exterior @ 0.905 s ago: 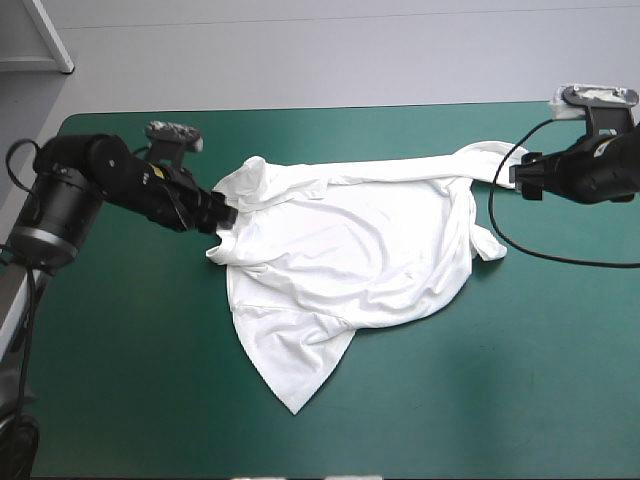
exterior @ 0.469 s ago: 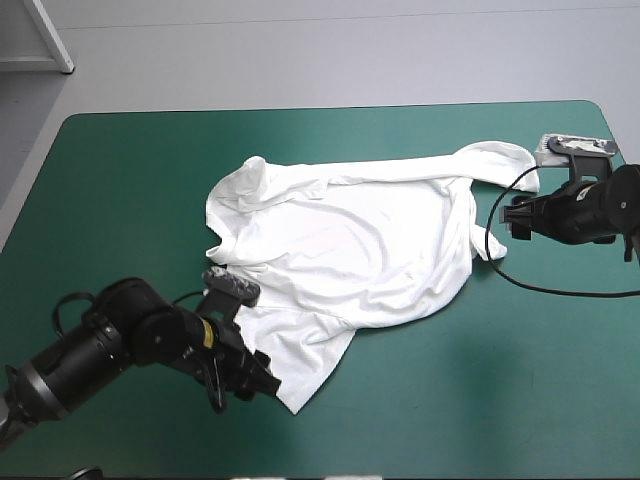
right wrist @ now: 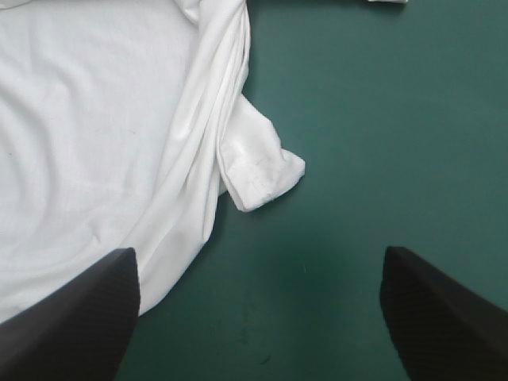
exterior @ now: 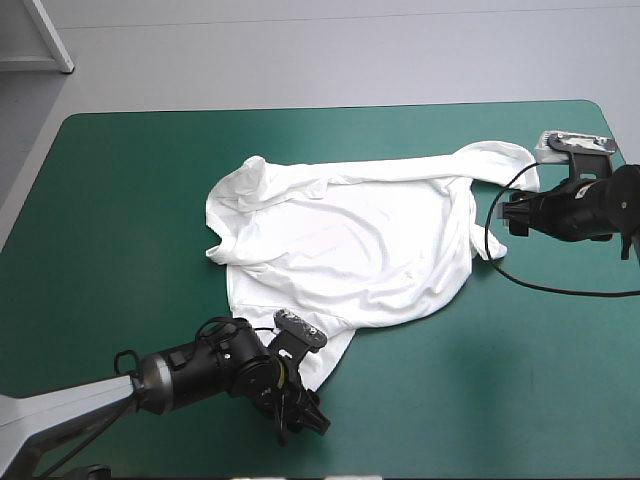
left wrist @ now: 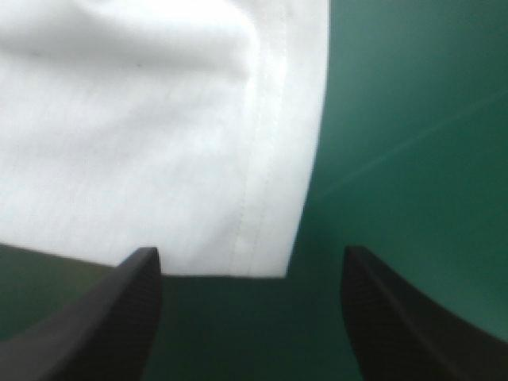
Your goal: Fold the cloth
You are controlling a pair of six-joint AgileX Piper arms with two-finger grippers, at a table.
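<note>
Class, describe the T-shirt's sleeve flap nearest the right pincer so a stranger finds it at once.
On the teal-green table cover, a white short-sleeved fabric T-shirt lies spread mid-table. At its right edge a short sleeve flap pokes onto bare cover, ahead of the open black-fingered right pincer. Unlike the long folds beside it, it ends blunt and squared.

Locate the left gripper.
High view: the left gripper, black fin-shaped fingers open, sits by the near edge of the teal-green table, at the nearest hem corner of the white T-shirt.
</note>
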